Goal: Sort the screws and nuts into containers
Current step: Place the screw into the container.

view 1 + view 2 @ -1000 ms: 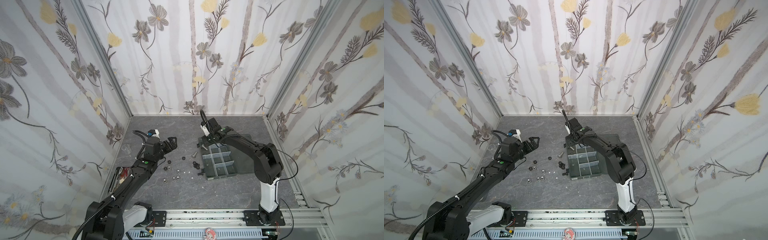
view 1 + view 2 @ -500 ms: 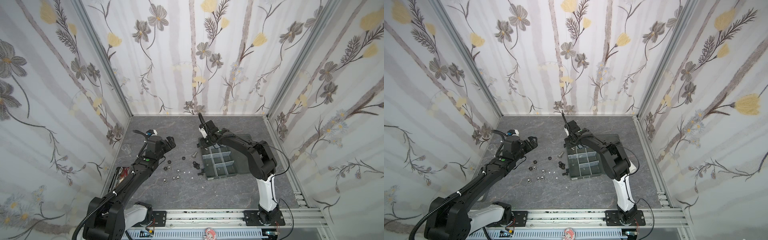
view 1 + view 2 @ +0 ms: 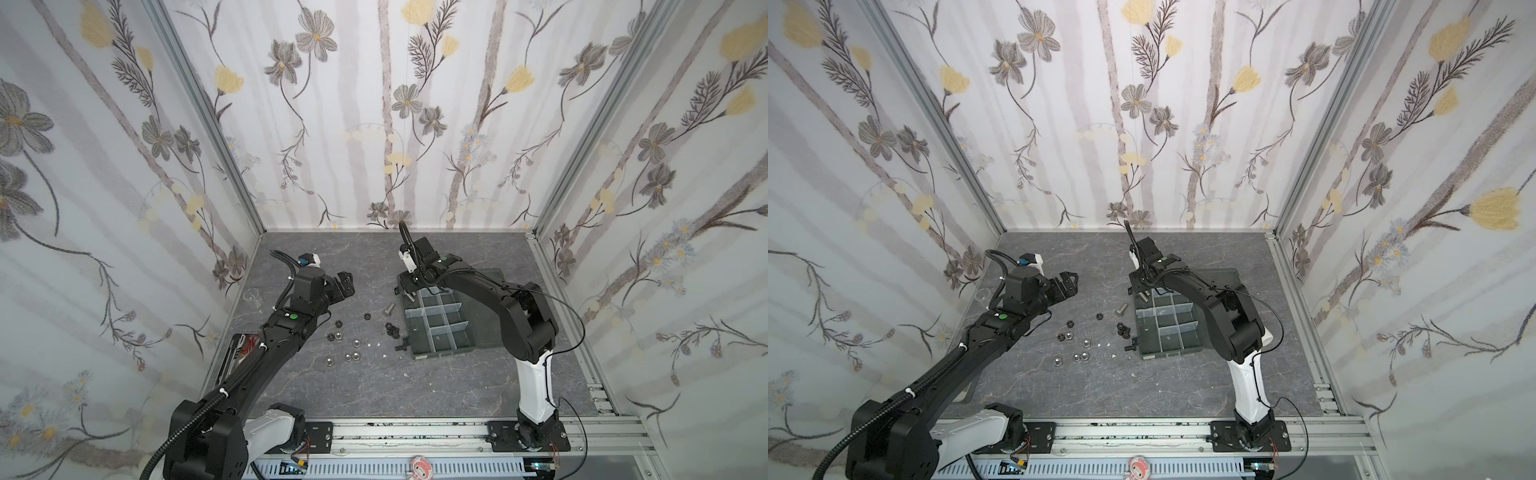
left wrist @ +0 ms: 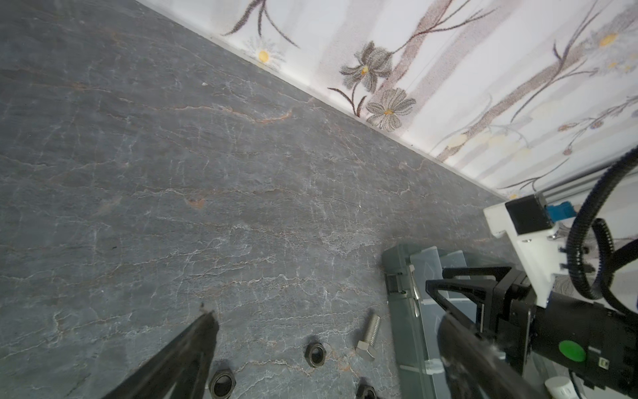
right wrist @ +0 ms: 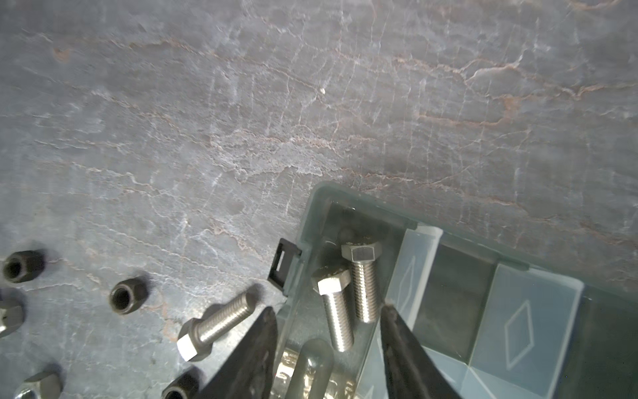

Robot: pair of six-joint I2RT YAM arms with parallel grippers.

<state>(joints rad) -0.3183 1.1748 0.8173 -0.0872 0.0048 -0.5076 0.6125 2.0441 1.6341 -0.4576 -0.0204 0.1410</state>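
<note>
Rt wrist: nuts (image 5: 10, 317) cut off at frame edge; box (image 5: 452, 293) runs out of frame too.

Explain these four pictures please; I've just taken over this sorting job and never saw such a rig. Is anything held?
You are driving two black robot arms, each ending in a two-fingered gripper. Both top views look down from one overhead camera head; the other two come from cameras on the wrists. On the grey table lie the organizer box, one loose bolt, black nuts, silver nuts and a clear cup. The right gripper hangs open over a far corner compartment, where two bolts lie. The left gripper is open too, above the table. Nothing is held.
</note>
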